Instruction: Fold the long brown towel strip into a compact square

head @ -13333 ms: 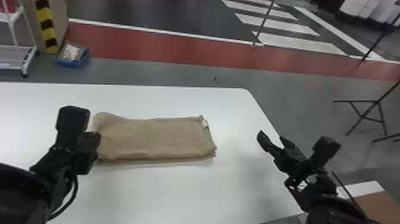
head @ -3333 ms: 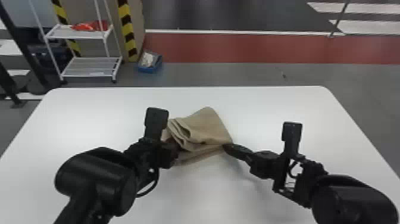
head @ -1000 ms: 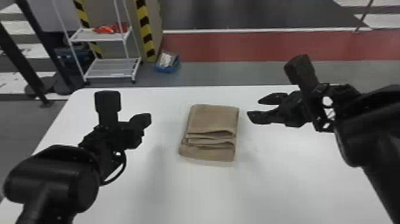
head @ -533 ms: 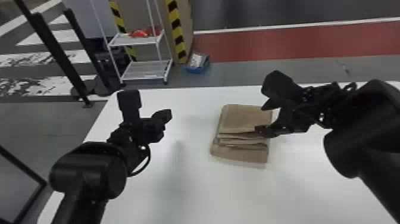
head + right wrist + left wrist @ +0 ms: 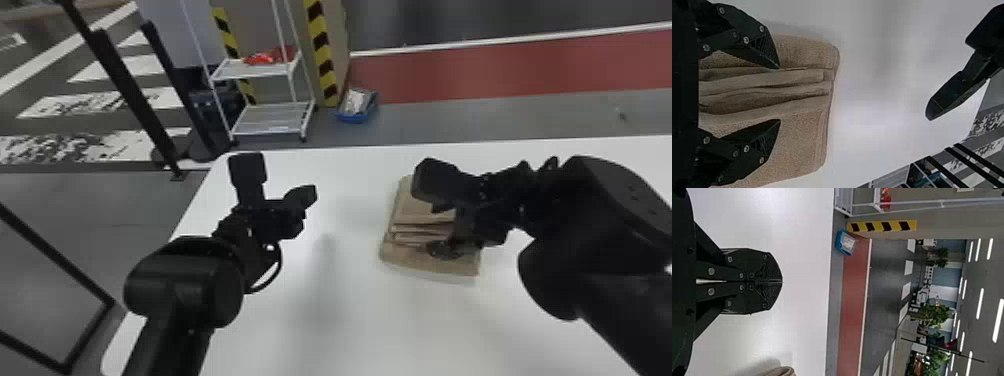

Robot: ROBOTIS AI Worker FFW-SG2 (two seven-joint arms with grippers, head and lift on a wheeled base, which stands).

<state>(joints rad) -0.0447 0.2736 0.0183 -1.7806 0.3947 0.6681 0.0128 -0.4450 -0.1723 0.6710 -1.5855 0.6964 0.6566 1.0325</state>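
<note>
Folded brown towel (image 5: 420, 262) is on the white surface (image 5: 340, 325), right under the right end effector (image 5: 441, 229), fingers partly open. Left end effector (image 5: 306, 194) is pinched together off to the towel's left.

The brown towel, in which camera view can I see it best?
The right wrist view: the towel is close, its folded layers clear beyond the right pincer. The head view shows it on the table, partly hidden by this pincer; the left wrist view catches a small edge.
</note>
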